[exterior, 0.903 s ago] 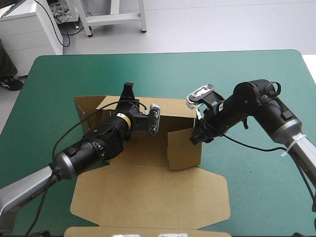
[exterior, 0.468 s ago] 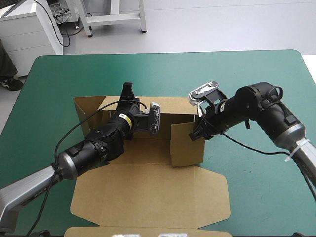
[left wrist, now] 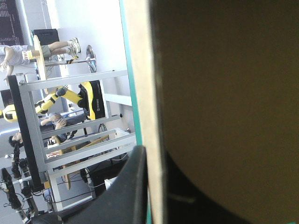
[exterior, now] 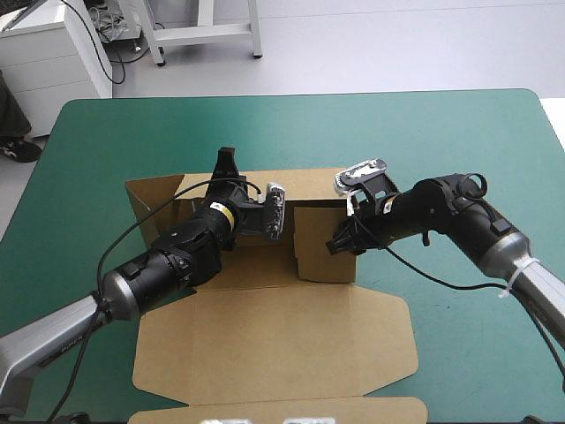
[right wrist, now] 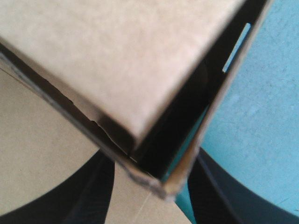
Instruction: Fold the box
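The brown box point(exterior: 274, 344) lies mid-table, its lid flat toward the front edge and its back wall point(exterior: 309, 185) raised. My left gripper point(exterior: 227, 163) reaches over the back wall near its left end. In the left wrist view the board's edge point(left wrist: 154, 93) runs between the black fingers point(left wrist: 133, 186), which are shut on it. My right gripper point(exterior: 338, 245) is part open around the upright right side flap point(exterior: 322, 252), folded in over the box floor. In the right wrist view a doubled corner of board point(right wrist: 117, 56) sits between the fingers point(right wrist: 93, 186).
Bare teal-green cover point(exterior: 459, 132) lies to the right of and beyond the box. The lid's tuck flap point(exterior: 274, 412) reaches the table's front edge. A slot point(right wrist: 236, 46) shows in the box wall ahead of the right gripper.
My right gripper has moved left and slightly away from the front, swinging the side flap inward. The whole box has turned a little. The left gripper has stayed on the back wall.
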You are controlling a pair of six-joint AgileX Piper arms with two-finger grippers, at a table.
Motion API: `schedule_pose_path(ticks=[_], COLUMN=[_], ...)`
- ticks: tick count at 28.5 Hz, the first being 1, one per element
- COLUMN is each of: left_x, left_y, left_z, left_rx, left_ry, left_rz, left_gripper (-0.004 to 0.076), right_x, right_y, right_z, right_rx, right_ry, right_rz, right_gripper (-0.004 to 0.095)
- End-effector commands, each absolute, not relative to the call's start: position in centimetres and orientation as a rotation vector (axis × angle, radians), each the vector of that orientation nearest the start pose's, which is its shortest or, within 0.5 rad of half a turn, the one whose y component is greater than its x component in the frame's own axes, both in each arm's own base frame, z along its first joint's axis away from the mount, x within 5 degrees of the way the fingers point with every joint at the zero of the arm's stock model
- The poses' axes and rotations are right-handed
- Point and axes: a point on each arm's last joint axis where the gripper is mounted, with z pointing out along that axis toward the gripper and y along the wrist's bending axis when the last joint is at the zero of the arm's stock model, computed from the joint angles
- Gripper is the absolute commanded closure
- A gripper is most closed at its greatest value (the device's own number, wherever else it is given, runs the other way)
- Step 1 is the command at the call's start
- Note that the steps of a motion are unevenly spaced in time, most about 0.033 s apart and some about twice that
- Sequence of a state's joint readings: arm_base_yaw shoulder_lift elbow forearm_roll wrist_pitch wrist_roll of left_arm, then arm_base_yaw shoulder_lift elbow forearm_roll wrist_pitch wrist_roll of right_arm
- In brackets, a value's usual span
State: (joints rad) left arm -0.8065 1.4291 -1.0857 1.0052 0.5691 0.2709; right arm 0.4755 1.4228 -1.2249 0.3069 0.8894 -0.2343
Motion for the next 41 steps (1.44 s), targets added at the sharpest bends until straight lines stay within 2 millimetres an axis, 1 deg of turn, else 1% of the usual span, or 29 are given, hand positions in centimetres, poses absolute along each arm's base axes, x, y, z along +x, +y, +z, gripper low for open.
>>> schedule_pose_path(ticks=[1, 8, 16, 18, 20, 22, 28, 31, 32, 35, 37, 40, 41], left_x=[24.1, 24.1, 24.1, 24.1, 24.1, 24.1, 24.1, 24.1, 24.1, 24.1, 24.1, 24.0, 23.9], left_y=[-19.6, -19.7, -19.9, -20.0, -20.0, -20.0, -20.1, -20.2, -20.2, -20.2, -20.1, -20.1, -20.1], left_z=[33.2, 33.2, 33.3, 33.4, 33.4, 33.4, 33.4, 33.4, 33.4, 33.4, 33.4, 33.5, 33.4], left_rx=[1.642, 1.651, 1.647, 1.646, 1.646, 1.646, 1.643, 1.643, 1.643, 1.63, 1.606, 1.595, 1.594], left_ry=[1.409, 1.4, 1.376, 1.372, 1.372, 1.371, 1.353, 1.352, 1.352, 1.364, 1.389, 1.403, 1.414], left_rz=[0.68, 0.68, 0.661, 0.659, 0.659, 0.657, 0.644, 0.643, 0.643, 0.633, 0.616, 0.606, 0.6], left_gripper=[0.0731, 0.0731, 0.0731, 0.0731, 0.0731, 0.0731, 0.0731, 0.0731, 0.0731, 0.0731, 0.0731, 0.0718, 0.0684], right_x=[25.9, 26.5, 26.7, 26.7, 26.6, 26.3, 25.9, 25.7, 25.5, 25.4, 25.3, 25.4, 25.6], right_y=[15.4, 15.6, 15.7, 15.7, 15.7, 15.7, 15.7, 16.0, 16.2, 16.9, 17.2, 17.6, 17.7], right_z=[35.4, 36.0, 35.2, 35.1, 34.7, 34.4, 34.2, 34.1, 34.1, 34.3, 34.5, 34.7, 34.6], right_rx=[-0.672, -0.634, -0.622, -0.616, -0.6, -0.623, -0.637, -0.673, -0.681, -0.679, -0.662, -0.647, -0.623], right_ry=[2.292, 2.201, 2.229, 2.23, 2.255, 2.29, 2.334, 2.333, 2.332, 2.301, 2.282, 2.252, 2.255], right_rz=[0.485, 0.494, 0.495, 0.498, 0.514, 0.514, 0.537, 0.535, 0.537, 0.552, 0.564, 0.572, 0.579], right_gripper=[0.0467, 0.0468, 0.0479, 0.0537, 0.0636, 0.0703, 0.0705, 0.0717, 0.0747, 0.0931, 0.0914, 0.0914, 0.0914])
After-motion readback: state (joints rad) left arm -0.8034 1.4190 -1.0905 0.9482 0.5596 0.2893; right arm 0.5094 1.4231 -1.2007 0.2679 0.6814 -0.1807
